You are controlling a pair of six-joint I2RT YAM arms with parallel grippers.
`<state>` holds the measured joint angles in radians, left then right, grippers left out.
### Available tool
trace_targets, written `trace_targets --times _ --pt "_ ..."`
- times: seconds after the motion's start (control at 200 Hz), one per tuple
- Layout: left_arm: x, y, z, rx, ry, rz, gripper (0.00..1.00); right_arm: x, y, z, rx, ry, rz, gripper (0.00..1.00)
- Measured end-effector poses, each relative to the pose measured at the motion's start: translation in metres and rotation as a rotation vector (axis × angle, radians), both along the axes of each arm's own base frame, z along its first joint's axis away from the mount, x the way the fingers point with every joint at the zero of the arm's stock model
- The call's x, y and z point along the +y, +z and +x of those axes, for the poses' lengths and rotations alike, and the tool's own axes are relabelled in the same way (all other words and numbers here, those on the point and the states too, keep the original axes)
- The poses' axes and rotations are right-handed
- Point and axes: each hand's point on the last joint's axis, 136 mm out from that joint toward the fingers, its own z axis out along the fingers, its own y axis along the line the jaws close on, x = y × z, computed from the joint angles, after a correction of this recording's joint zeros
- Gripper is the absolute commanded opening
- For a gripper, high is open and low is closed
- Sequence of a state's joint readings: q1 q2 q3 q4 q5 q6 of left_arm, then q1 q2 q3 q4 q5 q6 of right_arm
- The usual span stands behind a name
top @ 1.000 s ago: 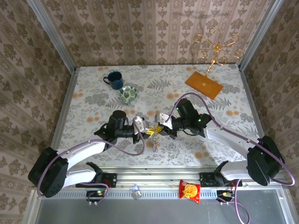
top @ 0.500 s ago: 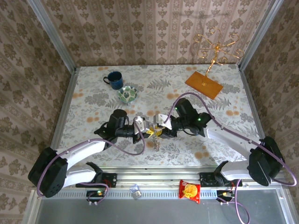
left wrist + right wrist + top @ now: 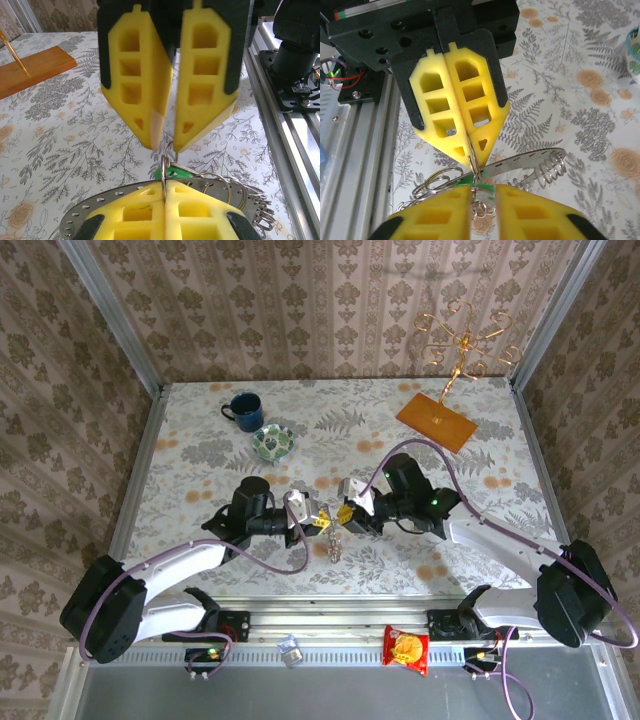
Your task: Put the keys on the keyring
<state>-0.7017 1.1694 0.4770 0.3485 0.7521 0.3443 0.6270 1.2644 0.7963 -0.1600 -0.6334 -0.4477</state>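
Both grippers meet over the near middle of the table. My left gripper (image 3: 322, 523) (image 3: 165, 182) is shut on a small split ring (image 3: 164, 167) that hangs on the keyring (image 3: 85, 220) (image 3: 535, 159), a flat grey perforated band. My right gripper (image 3: 341, 518) (image 3: 483, 189) faces it tip to tip, its jaws a narrow gap apart. Only the thin wire of a ring stands in that gap. Several loose split rings (image 3: 432, 181) dangle from the band, and the bundle hangs just above the table (image 3: 334, 548).
A blue mug (image 3: 243, 408) and a green-patterned bowl (image 3: 272, 442) stand at the back left. A wooden base with a gold wire stand (image 3: 437, 420) is at the back right. The aluminium rail (image 3: 330, 622) and a snack packet (image 3: 406, 648) lie at the near edge.
My right gripper opened, drew back slightly from the left one, then began to narrow on the thin wire of a ring. The left gripper closed on the split ring, almost still.
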Motion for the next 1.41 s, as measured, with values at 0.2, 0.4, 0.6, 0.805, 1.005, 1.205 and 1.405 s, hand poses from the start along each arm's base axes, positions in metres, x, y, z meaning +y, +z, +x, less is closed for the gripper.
trace_targets --times 0.2,0.4,0.6,0.805,1.005,1.205,1.405 --pt "0.001 -0.002 0.0 0.002 0.002 0.002 0.0 0.0 -0.002 -0.002 0.02 0.006 -0.001 0.0" --pt "0.001 -0.004 0.0 0.005 0.008 -0.003 0.0 0.002 -0.01 0.0 0.036 0.004 -0.013 0.0" --pt "0.001 -0.001 0.001 0.003 0.011 -0.016 0.0 0.002 -0.018 0.001 0.044 -0.004 -0.003 0.08" --pt "-0.001 0.006 0.0 -0.008 -0.001 -0.047 0.0 0.001 -0.014 -0.003 0.012 -0.003 0.034 0.28" --pt "-0.003 0.012 -0.001 -0.018 -0.011 -0.069 0.0 0.003 -0.007 -0.003 -0.023 0.007 0.07 0.25" --pt "-0.002 0.01 -0.003 -0.009 -0.016 -0.072 0.0 0.006 -0.001 0.001 -0.052 0.008 0.091 0.21" --pt "-0.002 0.006 -0.004 -0.003 -0.016 -0.077 0.0 0.009 0.0 -0.001 -0.048 0.033 0.107 0.07"
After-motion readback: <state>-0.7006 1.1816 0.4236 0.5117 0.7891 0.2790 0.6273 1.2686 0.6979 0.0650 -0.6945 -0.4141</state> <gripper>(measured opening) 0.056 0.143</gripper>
